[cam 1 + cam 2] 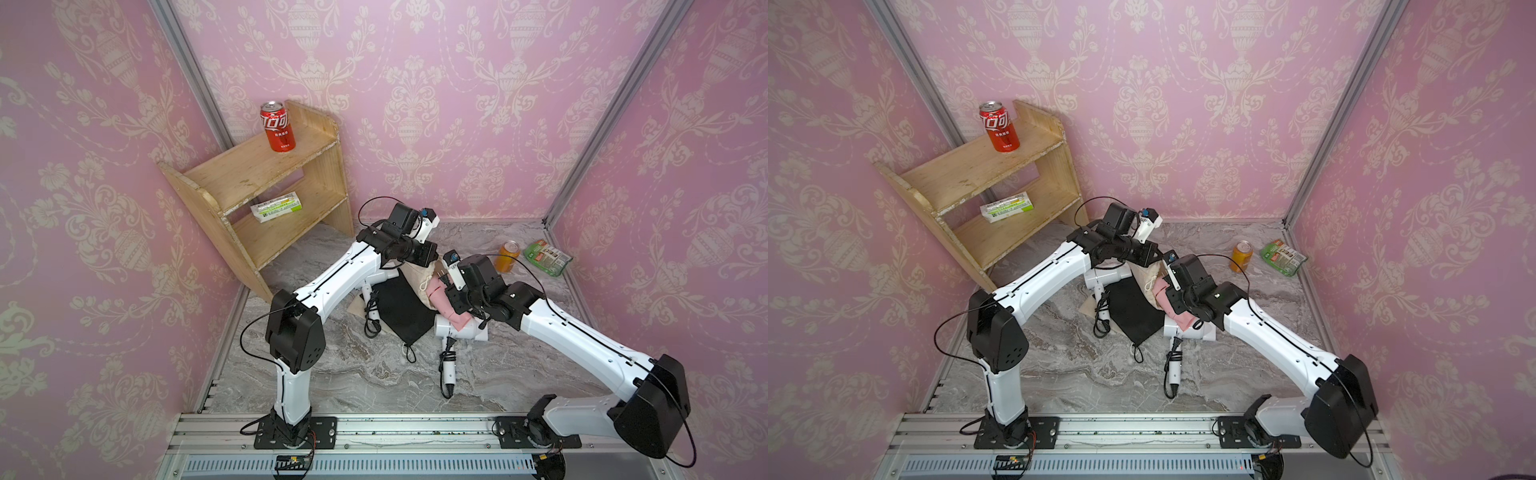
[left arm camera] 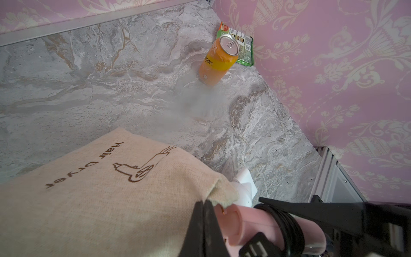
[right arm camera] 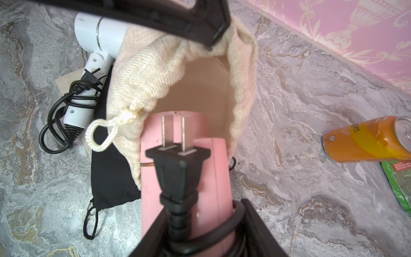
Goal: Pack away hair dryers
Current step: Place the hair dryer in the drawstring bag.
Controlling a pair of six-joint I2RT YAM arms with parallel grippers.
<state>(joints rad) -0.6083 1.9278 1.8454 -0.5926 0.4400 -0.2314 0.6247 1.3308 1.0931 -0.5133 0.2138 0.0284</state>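
1. Pink hair dryer [image 3: 216, 169] [image 1: 451, 311]: near the middle of the table [image 1: 332, 386]. Its front end sits inside the open mouth of a pouch. A black cord is wound round its handle. The plug lies along the body with its prongs pointing into the pouch.
2. Right pincer [image 3: 204, 207]: clamped on the cord-wrapped handle of the pink hair dryer.
3. Beige pouch [image 3: 155, 66] [image 2: 89, 200]: at 11 o'clock of the pink dryer, with its mouth gaping toward it. It is printed "Hair Dryer".
4. Left pincer [image 2: 204, 213]: closed, pinching the upper rim of the pouch mouth.
5. First white hair dryer [image 1: 442, 328]: at 6 o'clock. In both top views its barrel lies just under the pink dryer. Its handle and bundled cord stretch on toward 6 o'clock.
6. Second white hair dryer [image 3: 100, 31] [image 1: 1108, 276]: at 9 o'clock, with the cord bundled on its handle.
7. Black pouch [image 1: 405, 307]: lies flat between the two white dryers. It overlaps a second beige pouch [image 3: 66, 77].
8. Orange can [image 1: 508, 257]: upright at 2 o'clock. A green packet [image 1: 546, 257] lies just beside it, at its 3 o'clock.
9. Wooden shelf [image 1: 249, 174]: in the 10 o'clock corner. A red can [image 1: 277, 126] stands on the top board. A white-green packet [image 1: 276, 206] lies on the lower board.
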